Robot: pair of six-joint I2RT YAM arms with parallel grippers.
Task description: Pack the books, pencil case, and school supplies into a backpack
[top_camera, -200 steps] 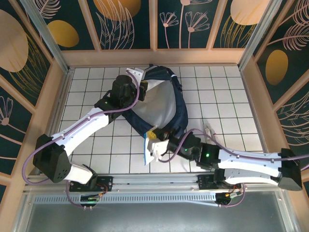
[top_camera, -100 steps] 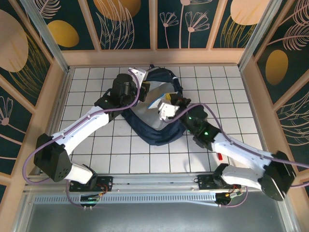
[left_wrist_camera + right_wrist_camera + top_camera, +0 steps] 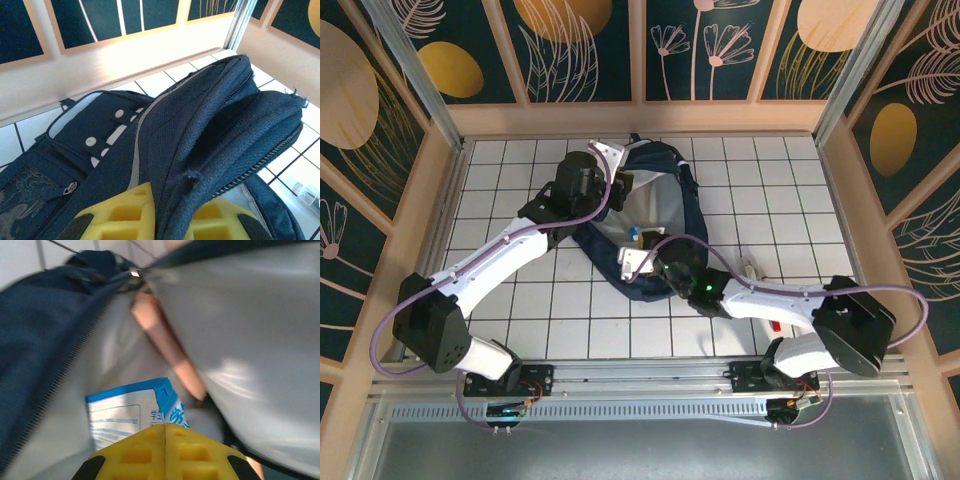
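On the white-tiled bench (image 3: 520, 300), boxed in by pale wooden walls (image 3: 720, 118) with dark floral panels, the navy backpack (image 3: 655, 160) lies open, its rim pinched in my left claw (image 3: 160, 220). My right claw (image 3: 165, 427), pads pressed together on a blue-and-white book (image 3: 127, 415), sits inside the grey lining beside a peach pouch (image 3: 167, 347). A whitish tube (image 3: 750, 268) and a red pen (image 3: 775, 325) lie on the tiles.

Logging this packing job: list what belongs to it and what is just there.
Job:
backpack
book, inside the backpack
peach pouch, inside the backpack
whitish tube, on the table
red pen, by the right arm

Just there:
tiled table
patterned walls
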